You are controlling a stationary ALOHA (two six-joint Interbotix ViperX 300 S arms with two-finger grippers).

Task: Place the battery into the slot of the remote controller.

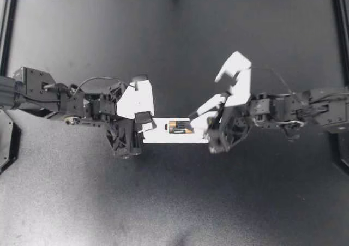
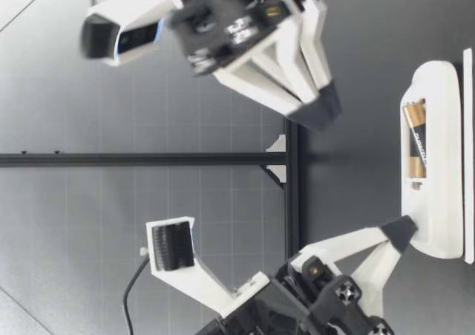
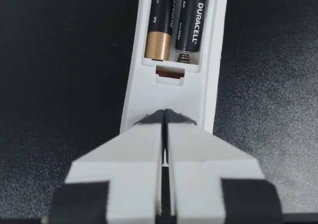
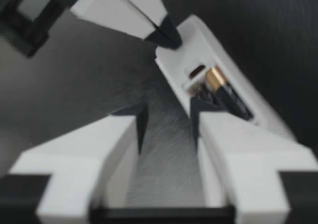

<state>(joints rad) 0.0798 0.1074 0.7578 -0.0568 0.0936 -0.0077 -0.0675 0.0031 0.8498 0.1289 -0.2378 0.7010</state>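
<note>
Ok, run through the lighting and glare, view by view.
Top view: the remote and the white of my left gripper and right gripper blow out against the dark table. Low view: even light, no glare on the remote. Left wrist view: faint sheen along the batteries. Right wrist view: streaky sheen on the table between the fingers.

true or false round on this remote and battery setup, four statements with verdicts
1. Two batteries lie in the open compartment of the remote. True.
2. The left end effector is wide open. False: its fingers are together, with their tips on the remote's end.
3. The right end effector grips a battery. False: it is open, with nothing between its fingers.
4. The remote sits between the two arms. True.
</note>
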